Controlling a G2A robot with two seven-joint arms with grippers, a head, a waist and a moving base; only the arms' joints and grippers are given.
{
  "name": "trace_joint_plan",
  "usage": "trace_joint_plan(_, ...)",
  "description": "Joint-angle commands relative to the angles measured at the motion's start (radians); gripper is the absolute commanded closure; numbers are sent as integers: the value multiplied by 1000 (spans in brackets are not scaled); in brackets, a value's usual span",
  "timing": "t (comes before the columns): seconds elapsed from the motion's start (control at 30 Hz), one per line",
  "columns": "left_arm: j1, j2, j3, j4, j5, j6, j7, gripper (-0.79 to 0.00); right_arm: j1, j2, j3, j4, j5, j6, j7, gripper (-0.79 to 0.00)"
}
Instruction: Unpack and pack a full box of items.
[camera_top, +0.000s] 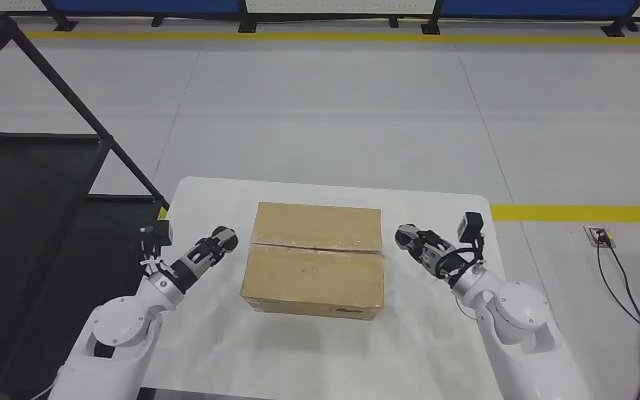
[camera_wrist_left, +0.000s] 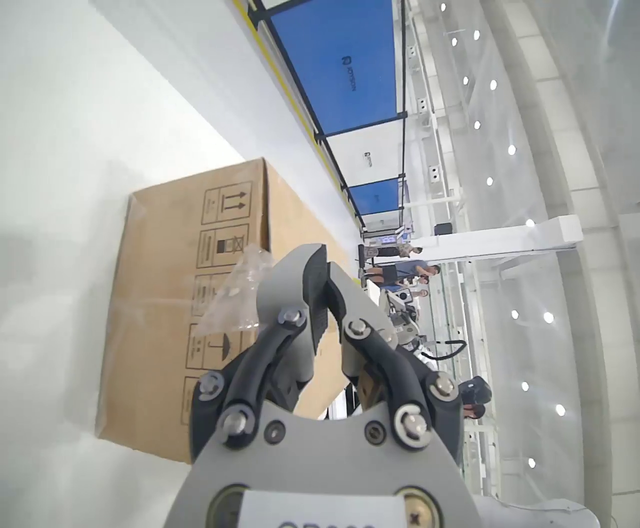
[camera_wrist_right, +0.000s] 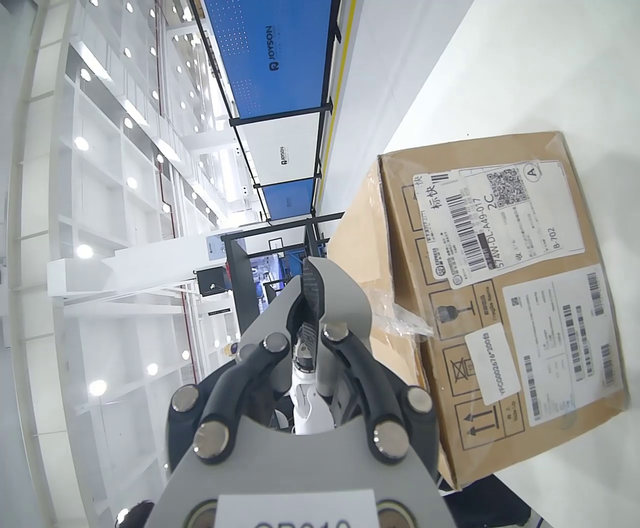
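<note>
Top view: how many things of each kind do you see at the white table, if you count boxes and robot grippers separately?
Cardboard box: 1
Grippers: 2, the left gripper and the right gripper, one at each end of the box
Total: 3

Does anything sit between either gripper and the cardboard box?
Nothing visible does. The left gripper and right gripper flank the closed cardboard box with just table between; only crumpled clear tape sticks out from the box's end faces.
</note>
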Motion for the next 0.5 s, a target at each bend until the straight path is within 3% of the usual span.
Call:
trace_joint_plan(0.0,-11,-3,12,18,-16,-2,-10,0,5,1,-4,4,0,4,5,0)
trace_joint_plan(0.13,-38,-11,46,56,-63,1,-38,0,19,2,-17,14,-7,13,10,0)
trace_joint_plan(0.47,-113,-35,109,195,-129,22,9,0,11,7,-18,8,-8,17,12,0)
